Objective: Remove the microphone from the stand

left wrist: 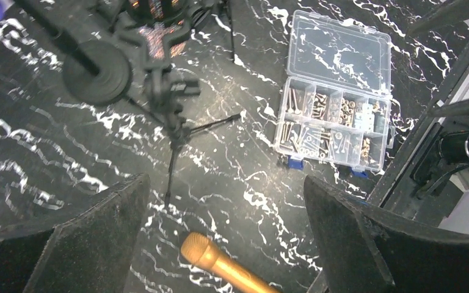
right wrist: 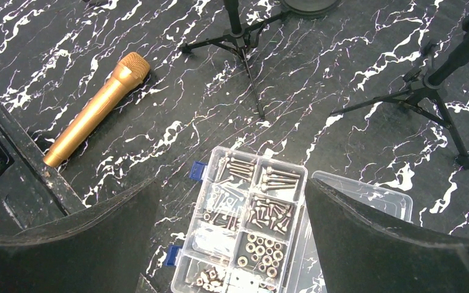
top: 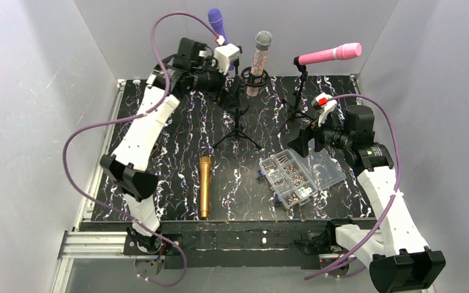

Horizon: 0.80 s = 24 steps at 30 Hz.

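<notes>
Underneath, black marbled tabletop, pale walls

1. Table top: black marble-look sheet with white veins, smooth, with a faint sheen.
2. Gold microphone: metallic gold body, smooth and satin; fine gold mesh head.
3. Pink microphone: matt pink, plastic-looking.
4. Glitter microphone: sparkly, grainy body; silver wire-mesh head.
5. Tripod stand: matt black, with thin legs that look like metal.
6. Organiser box: clear glossy plastic with blue clips, holding bright metal screws and nuts.
7. Arm shells: smooth white plastic.
8. Rail: bare, silvery aluminium.
</notes>
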Available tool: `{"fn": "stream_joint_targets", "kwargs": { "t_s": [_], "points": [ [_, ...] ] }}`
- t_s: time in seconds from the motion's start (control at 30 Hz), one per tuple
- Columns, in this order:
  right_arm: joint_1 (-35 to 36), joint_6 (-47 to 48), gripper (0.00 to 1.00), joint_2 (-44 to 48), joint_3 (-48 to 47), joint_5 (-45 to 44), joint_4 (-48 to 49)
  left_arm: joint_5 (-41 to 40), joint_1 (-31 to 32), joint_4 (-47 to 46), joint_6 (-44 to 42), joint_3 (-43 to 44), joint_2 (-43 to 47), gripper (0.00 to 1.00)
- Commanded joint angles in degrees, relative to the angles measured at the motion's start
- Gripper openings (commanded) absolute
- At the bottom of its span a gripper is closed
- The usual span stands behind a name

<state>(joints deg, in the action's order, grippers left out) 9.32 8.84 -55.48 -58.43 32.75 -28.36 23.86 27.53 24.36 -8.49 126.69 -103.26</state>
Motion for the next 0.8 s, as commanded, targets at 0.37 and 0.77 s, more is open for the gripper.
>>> {"fn": "stream_joint_targets", "kwargs": {
  "t_s": [0.37, 0.77],
  "points": [
    [-0.4, -0.3, 0.96, 1.5, 0.5, 0.0, 1.9, -2.5, 2.5, -10.4, -7.3, 0.9, -9.2, 0.98],
    [-0.4, -0.3, 0.96, 1.5, 0.9, 0.6, 2.3, -5.4, 2.5, -13.8, -9.9, 4.3, -13.3, 0.90]
  ]
}}
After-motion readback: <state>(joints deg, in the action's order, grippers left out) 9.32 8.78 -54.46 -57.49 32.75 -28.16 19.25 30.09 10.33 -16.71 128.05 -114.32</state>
